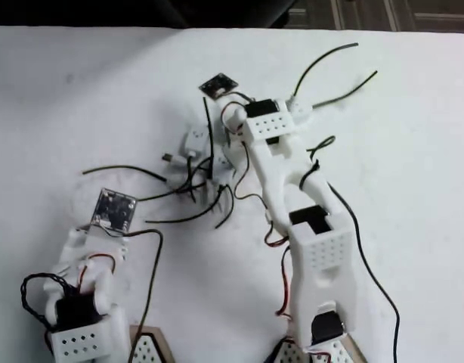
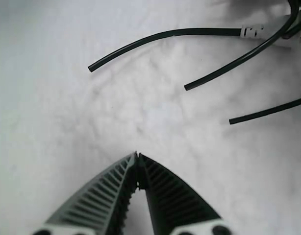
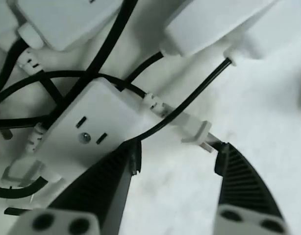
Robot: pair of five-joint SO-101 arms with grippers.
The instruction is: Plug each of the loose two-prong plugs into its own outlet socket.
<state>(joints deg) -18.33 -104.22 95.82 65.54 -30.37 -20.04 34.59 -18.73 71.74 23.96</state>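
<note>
- Plugs (image 1: pixel 170 158) and sockets (image 1: pixel 194 142) lie bunched in one tangle of cords near the middle of the table (image 1: pixel 58 98). My left gripper (image 2: pixel 137 161) is well apart from them, its tips pressed together on nothing over bare surface. From there it cannot brace a socket, so I judge one could skid when a plug is pushed in.
- Loose black cable ends (image 2: pixel 140 41) lie ahead of that gripper. A careless sweep could snag them and drag the whole bunch.
- One outlet socket (image 3: pixel 89 125) sits against one finger of my right gripper (image 3: pixel 179 149). Closing could shove it and turn its slots away.
- That gripper is spread wide astride a white two-prong plug (image 3: pixel 193 129), whose prongs point at the other fingertip. If I close here, I may pinch prongs instead of body, and the plug would twist.
- Its cord (image 3: pixel 185 103) crosses others, so lifting may tug neighbouring pieces along.
</note>
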